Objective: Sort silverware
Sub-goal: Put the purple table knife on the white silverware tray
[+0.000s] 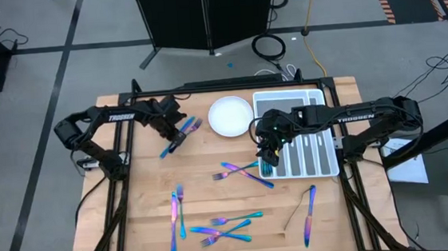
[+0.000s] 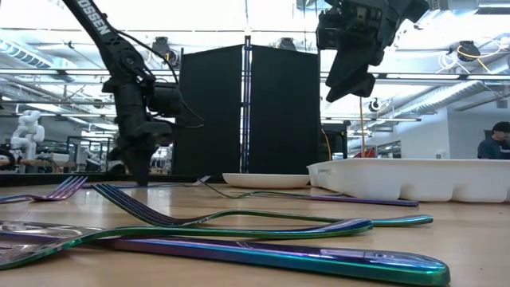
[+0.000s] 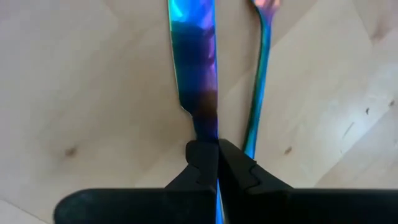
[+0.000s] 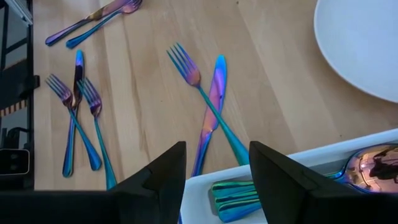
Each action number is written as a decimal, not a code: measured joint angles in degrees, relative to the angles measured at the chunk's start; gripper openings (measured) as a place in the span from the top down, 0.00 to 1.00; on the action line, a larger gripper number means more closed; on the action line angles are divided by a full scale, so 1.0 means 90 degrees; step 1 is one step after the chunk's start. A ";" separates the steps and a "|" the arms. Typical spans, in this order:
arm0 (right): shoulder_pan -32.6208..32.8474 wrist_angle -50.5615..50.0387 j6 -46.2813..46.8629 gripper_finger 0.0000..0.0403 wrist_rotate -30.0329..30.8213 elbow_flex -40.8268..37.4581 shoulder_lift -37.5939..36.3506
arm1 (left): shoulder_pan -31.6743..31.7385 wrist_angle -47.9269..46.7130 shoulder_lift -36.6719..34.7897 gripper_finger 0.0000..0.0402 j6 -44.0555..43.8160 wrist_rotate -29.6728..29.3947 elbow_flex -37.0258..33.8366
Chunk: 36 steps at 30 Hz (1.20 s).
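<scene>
From above, roughly ten loose pieces of silverware (image 1: 216,226) are counted scattered on the table (image 1: 144,228), with one white plate (image 1: 230,115) and one cutlery tray (image 1: 323,159) at the far right. In the left wrist view, the left gripper (image 3: 217,163) is seen clamped on a knife (image 3: 196,68), a second piece (image 3: 260,93) lying just beside it. In the right wrist view, the right gripper (image 4: 217,171) is seen spread open over the tray's edge, nothing held.

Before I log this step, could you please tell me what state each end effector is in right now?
Left end effector: shut on an iridescent blue-purple metal knife lying on the table.
Right end effector: open, empty, above the white compartmented cutlery tray.
</scene>
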 joint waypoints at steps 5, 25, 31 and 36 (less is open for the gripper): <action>0.0000 0.0000 -0.0026 0.59 0.0022 0.0000 0.0000 | 0.0028 -0.0005 -0.0007 1.00 0.0000 0.0090 0.0039; -0.0002 0.0003 -0.0185 0.59 0.0036 0.0000 0.0000 | -0.0009 0.0078 -0.0294 0.99 -0.0044 0.0233 0.0063; -0.0007 0.0012 -0.0187 0.59 0.0046 0.0000 0.0000 | -0.0277 -0.0180 -0.0393 0.85 -0.0039 -0.0245 0.0066; -0.0010 0.0021 -0.0212 0.59 0.0221 0.0000 0.0001 | -0.0642 -0.0183 -0.0393 0.72 -0.0053 -0.0754 0.0066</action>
